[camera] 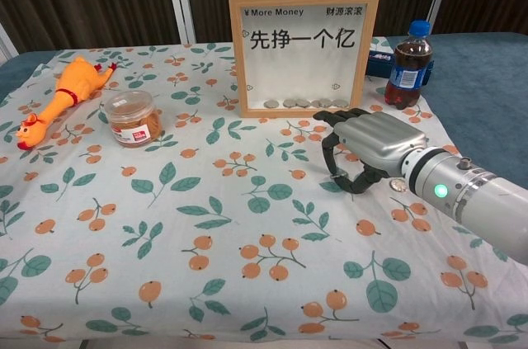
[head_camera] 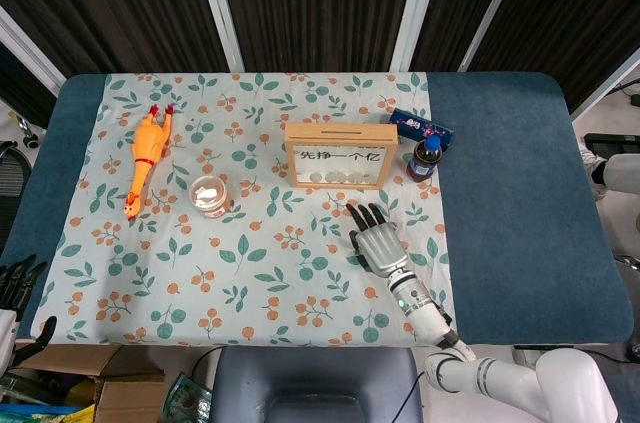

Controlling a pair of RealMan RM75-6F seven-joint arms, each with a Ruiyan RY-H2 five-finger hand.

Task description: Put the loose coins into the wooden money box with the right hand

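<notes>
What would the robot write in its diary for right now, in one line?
right hand: fingers curled down over tablecloth | coin: loose beside it | money box: upright behind

Right hand (camera: 367, 149) has a coin at its fingertips

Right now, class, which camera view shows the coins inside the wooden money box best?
The chest view: the coins show as a row along the bottom of the wooden money box. The head view looks down from above, so they appear only as tiny pale dots.

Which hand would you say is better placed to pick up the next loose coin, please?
The right hand: it hangs curled over the cloth just in front of the wooden money box, a coin beside it. The left hand sits off the table's edge.
</notes>
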